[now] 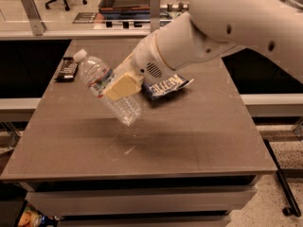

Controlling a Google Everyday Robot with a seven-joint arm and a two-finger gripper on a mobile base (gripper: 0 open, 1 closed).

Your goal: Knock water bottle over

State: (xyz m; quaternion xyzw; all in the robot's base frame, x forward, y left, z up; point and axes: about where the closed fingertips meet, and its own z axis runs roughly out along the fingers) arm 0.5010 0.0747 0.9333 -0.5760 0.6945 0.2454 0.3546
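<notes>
The water bottle (97, 73), clear ribbed plastic with a white cap and a white, red and green label band, is tilted with its cap to the upper left and its base low over the table (199, 136). My gripper (112, 87) is at the bottle's middle. One cream-coloured finger (123, 85) lies across the bottle's front and the other is behind it, so the gripper is shut on the bottle. The white arm reaches in from the upper right.
A blue chip bag (166, 86) lies on the table just right of the gripper, partly under the arm. A small black object (67, 69) lies near the table's left edge. A counter with a tray (127, 0) runs behind.
</notes>
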